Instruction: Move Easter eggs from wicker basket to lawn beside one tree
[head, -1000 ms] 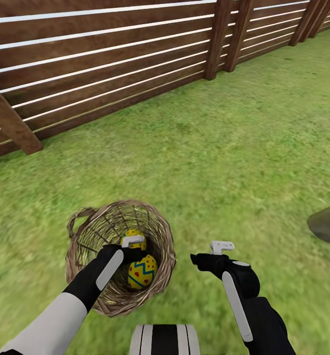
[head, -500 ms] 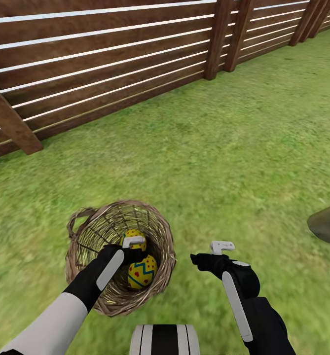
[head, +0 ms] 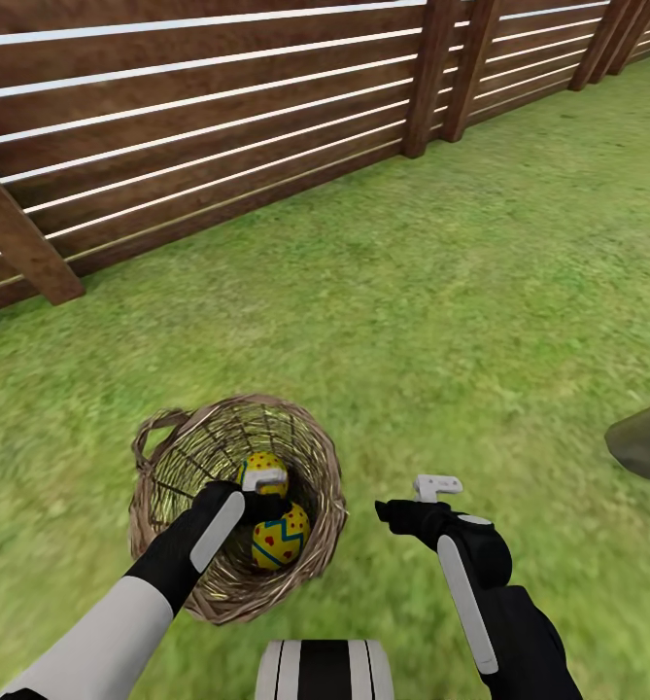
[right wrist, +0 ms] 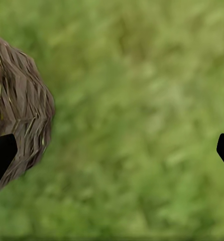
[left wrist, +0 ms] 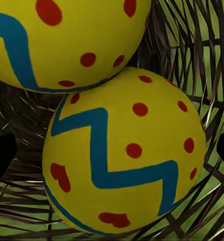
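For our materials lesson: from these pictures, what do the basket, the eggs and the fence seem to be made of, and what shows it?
Basket: woven wicker, matt brown; thin crossing strands with gaps, thicker braided rim.
Eggs: smooth, hard-looking, possibly painted plastic or shell; even yellow surface with blue zigzag and red dots, no texture.
Fence: wood, dark brown and apparently stained; flat horizontal slats on square posts, faint grain.
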Robot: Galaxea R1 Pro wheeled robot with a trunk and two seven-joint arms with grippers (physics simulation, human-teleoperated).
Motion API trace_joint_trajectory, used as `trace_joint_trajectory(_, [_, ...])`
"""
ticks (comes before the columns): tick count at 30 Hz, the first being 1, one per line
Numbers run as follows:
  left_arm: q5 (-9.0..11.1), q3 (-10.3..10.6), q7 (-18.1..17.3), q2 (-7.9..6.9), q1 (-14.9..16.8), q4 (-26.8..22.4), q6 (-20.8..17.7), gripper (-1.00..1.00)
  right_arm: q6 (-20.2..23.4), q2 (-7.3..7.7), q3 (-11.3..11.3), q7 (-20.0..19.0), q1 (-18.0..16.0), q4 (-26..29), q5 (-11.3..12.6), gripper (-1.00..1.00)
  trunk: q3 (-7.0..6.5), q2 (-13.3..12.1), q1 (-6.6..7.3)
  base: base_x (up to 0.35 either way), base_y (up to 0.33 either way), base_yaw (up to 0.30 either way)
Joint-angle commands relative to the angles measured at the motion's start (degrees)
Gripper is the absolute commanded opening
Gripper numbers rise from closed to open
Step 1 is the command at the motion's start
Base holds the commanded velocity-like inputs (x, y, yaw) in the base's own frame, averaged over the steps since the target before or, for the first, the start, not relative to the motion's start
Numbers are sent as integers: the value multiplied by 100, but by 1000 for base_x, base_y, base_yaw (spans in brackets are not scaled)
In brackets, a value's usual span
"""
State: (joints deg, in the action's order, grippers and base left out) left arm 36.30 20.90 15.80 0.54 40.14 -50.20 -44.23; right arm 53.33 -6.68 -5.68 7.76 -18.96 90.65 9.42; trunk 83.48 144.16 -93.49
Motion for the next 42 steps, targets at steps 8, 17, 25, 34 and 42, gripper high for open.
trace_joint_trajectory(8, [61, 17, 51, -2, 3, -39, -23, 100, 19, 0, -4, 59, -3, 5, 60, 100, 137, 10, -14, 0, 0, 0])
trace_joint_trajectory(17, [54, 34, 32, -1, 3, -58, -17, 100, 19, 0, -4, 59, -3, 5, 60, 100, 137, 10, -14, 0, 0, 0])
trace_joint_trajectory(25, [53, 37, 27, -1, 3, -57, -16, 100, 19, 0, -8, 59, -2, 5, 60, 100, 225, 15, -25, 0, 0, 0])
trace_joint_trajectory(34, [53, 40, -54, -1, 3, -60, -16, 100, 19, 0, -12, 59, -3, 5, 60, 100, 225, 15, -25, 0, 0, 0])
trace_joint_trajectory(42, [56, 45, -72, -1, 3, -60, -19, 100, 19, 0, -13, 59, -3, 5, 60, 100, 225, 15, -25, 0, 0, 0])
